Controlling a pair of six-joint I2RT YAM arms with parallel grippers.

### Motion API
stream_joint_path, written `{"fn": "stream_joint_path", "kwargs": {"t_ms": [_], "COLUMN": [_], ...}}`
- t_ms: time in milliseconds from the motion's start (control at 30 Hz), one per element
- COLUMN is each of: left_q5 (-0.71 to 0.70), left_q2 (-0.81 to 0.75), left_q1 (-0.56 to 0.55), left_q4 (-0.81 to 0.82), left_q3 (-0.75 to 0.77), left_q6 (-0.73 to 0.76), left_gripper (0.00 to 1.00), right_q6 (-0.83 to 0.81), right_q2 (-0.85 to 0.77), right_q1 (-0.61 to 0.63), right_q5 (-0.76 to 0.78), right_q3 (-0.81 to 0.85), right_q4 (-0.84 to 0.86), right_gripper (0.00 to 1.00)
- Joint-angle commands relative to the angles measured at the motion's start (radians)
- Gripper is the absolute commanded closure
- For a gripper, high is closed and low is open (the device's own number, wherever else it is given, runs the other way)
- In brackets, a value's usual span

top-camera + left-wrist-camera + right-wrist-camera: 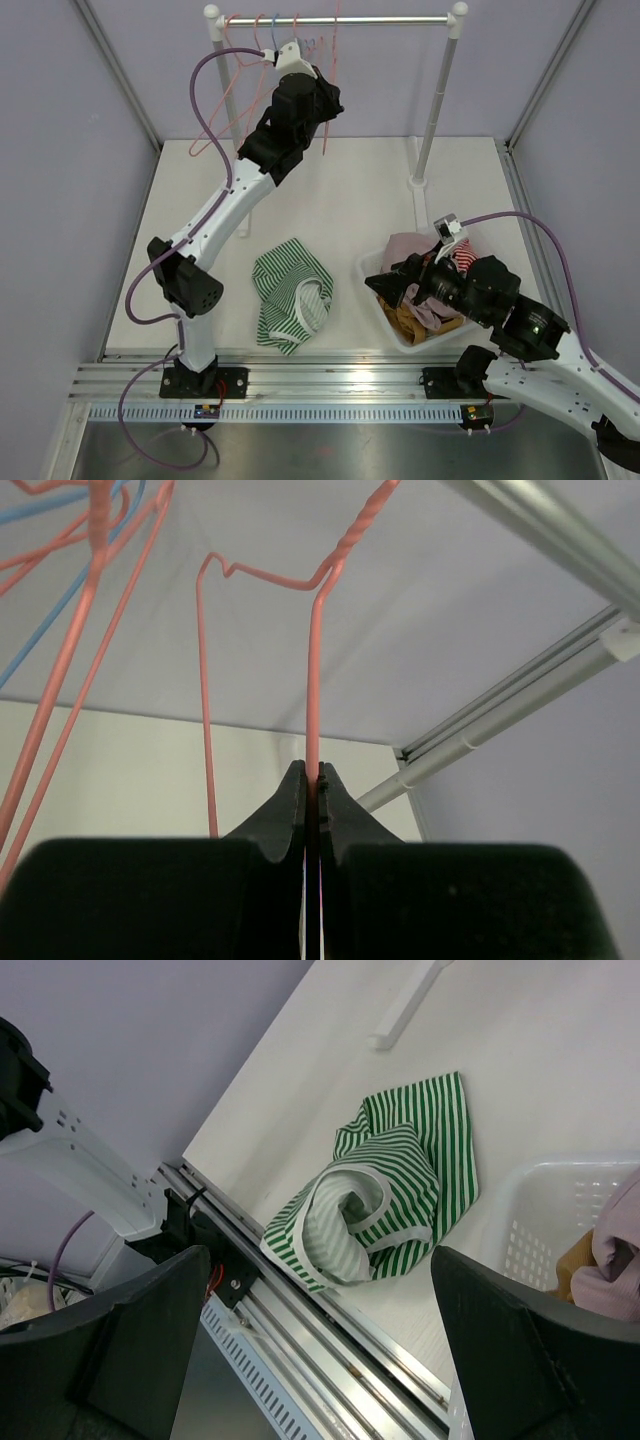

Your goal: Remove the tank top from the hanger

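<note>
Top external view
- Tank top position: the green-striped tank top (291,295) lies crumpled on the table (370,190), off any hanger, just left of the white basket (371,283).
- Tank top axis: the long axis runs roughly far to near. The plain striped end is toward the rail (340,20) and the white-trimmed openings are toward the arm bases.
- Left gripper (283,52): raised among the wire hangers under the rail.
- Right gripper (392,285): held well above the basket; its jaw state is not readable here.

Left wrist view
- Left gripper (312,776): the jaws are clamped on the upright wire of a bare pink hanger (316,680).
- Hook: out of frame, so its seating on the rail cannot be told.
- Step, judged: removal looks done and the empty hanger is being put back.
- Technique: the hook should be seated before the jaws are parted. The withdrawal should be straight down, so neighbouring wires are not snagged.

Right wrist view
- Right gripper (320,1290): the jaws stand wide apart, with nothing between them.
- Tank top (385,1195): one striped corner points to the far side; the trimmed openings lie toward the near track.
- Basket (545,1210): seen at the right, beside the garment.
</note>
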Motion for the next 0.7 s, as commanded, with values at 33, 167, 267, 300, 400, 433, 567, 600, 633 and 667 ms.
{"fn": "stream_joint_path", "kwargs": {"t_ms": [33, 167, 267, 300, 400, 433, 567, 600, 633, 667], "left_q5": [-0.048, -0.045, -0.005, 0.004, 0.064, 0.081, 0.113, 0.115, 0.116, 0.101], "left_q2": [-0.048, -0.106, -0.163, -0.183, -0.289, -0.32, -0.484, -0.542, -0.577, -0.606], "left_q1": [0.007, 0.007, 0.007, 0.007, 0.007, 0.007, 0.007, 0.007, 0.007, 0.007], "left_q4": [0.016, 0.049, 0.056, 0.059, 0.086, 0.109, 0.085, 0.065, 0.04, -0.024], "left_q3": [-0.01, -0.118, -0.167, -0.176, -0.233, -0.248, -0.307, -0.31, -0.314, -0.319], "left_q6": [-0.049, -0.064, -0.06, -0.058, -0.023, 0.012, 0.119, 0.146, 0.194, 0.212], "left_gripper": [1.0, 0.79, 0.55, 0.49, 0.3, 0.25, 0.01, 0.01, 0.01, 0.01], "right_q6": [-0.002, -0.014, -0.031, -0.043, -0.075, -0.083, -0.108, -0.114, -0.112, -0.114], "right_q2": [-0.004, 0.027, 0.065, 0.088, 0.149, 0.168, 0.255, 0.297, 0.318, 0.341], "right_q1": [0.008, 0.006, 0.006, 0.006, 0.006, 0.006, 0.006, 0.008, 0.006, 0.006], "right_q5": [-0.014, 0.008, 0.005, 0.003, -0.021, -0.032, -0.101, -0.122, -0.132, -0.139], "right_q3": [-0.029, -0.032, -0.028, -0.026, -0.012, -0.005, 0.009, 0.012, 0.023, 0.028], "right_q4": [0.002, -0.002, 0.007, 0.008, 0.027, 0.04, 0.099, 0.109, 0.132, 0.143], "right_gripper": [0.0, 0.01, 0.01, 0.01, 0.01, 0.0, 0.01, 0.01, 0.0, 0.0]}}
